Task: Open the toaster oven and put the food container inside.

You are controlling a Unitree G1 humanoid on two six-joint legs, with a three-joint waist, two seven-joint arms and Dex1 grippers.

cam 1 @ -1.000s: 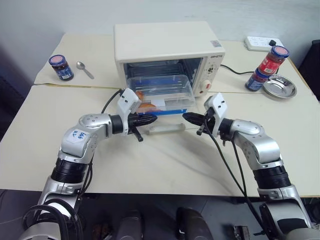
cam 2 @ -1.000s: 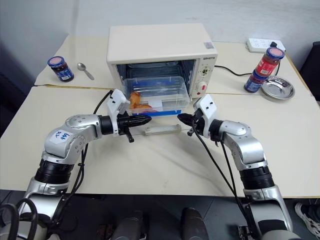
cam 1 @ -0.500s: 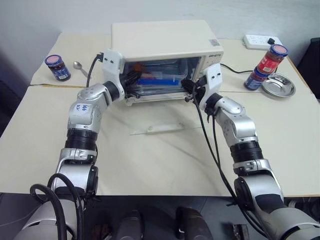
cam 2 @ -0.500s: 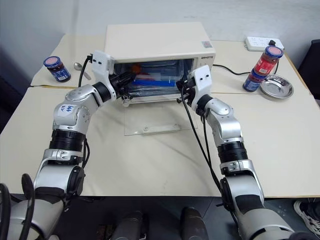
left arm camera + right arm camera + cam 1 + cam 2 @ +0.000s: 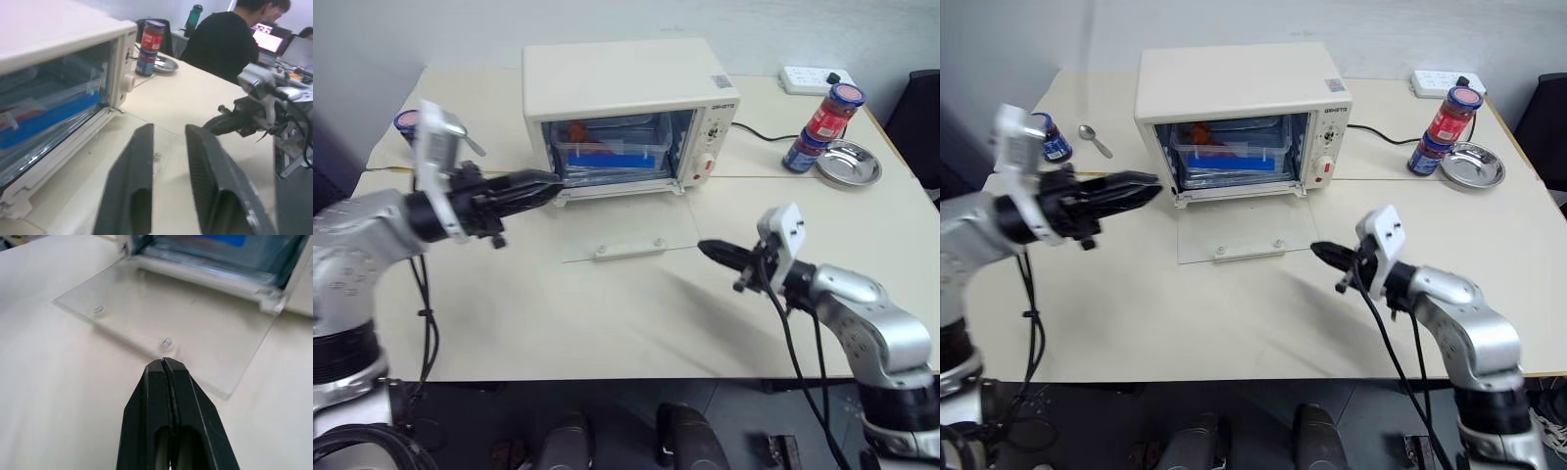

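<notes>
Food container (image 5: 607,155) is now seen seated fully inside the toaster oven (image 5: 626,116), whereas earlier it was sticking partly out of the opening, with both grippers closed just in front of it. At left, the left gripper (image 5: 540,185) has been drawn back off the oven's left edge, its fingers parted and empty. The glass door (image 5: 626,227) is left lying flat on the table (image 5: 607,313). At right, the right gripper (image 5: 713,251) has been pulled clear, pinched closed on nothing. Placement appears done.
</notes>
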